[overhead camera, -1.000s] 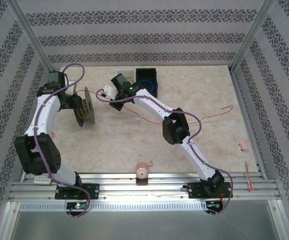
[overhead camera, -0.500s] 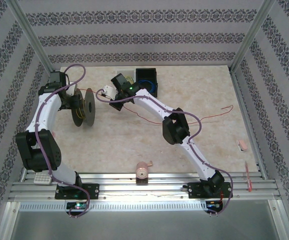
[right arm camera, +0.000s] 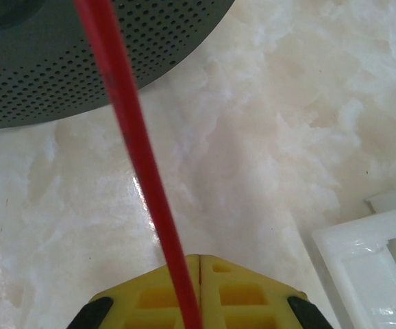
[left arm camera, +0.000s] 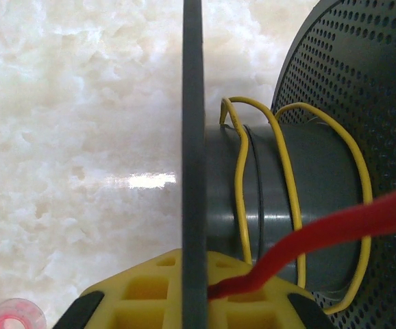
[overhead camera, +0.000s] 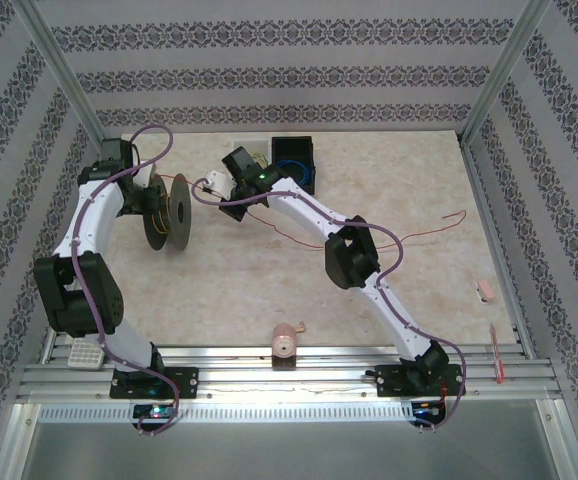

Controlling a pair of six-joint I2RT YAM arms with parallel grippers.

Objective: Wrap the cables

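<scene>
The red cable [right arm camera: 133,137] is pinched between the fully closed yellow fingers [right arm camera: 246,298] of the right gripper [right arm camera: 199,298]. From there it is drawn taut towards the perforated dark flange of the spool [right arm camera: 81,55]. In the top view, the rest of the cable is seen trailing loosely across the table [overhead camera: 449,180] towards its right edge.

At the left wrist, the cable [left arm camera: 335,232] is seen coming out from between the fingers of the left gripper [left arm camera: 192,305]. It crosses the spool's grey hub, around which a yellow wire [left arm camera: 283,171] is loosely looped. The left gripper is closed on the spool's thin flange, which is seen edge-on with a finger against each side. The spool is held on edge at the far left of the table.

A black box [overhead camera: 294,165] containing a blue coil is placed just beyond the right gripper, and a white tray [right arm camera: 362,260] lies near that gripper's fingers. A pink tape roll [left arm camera: 13,319] lies on the table by the left gripper.
</scene>
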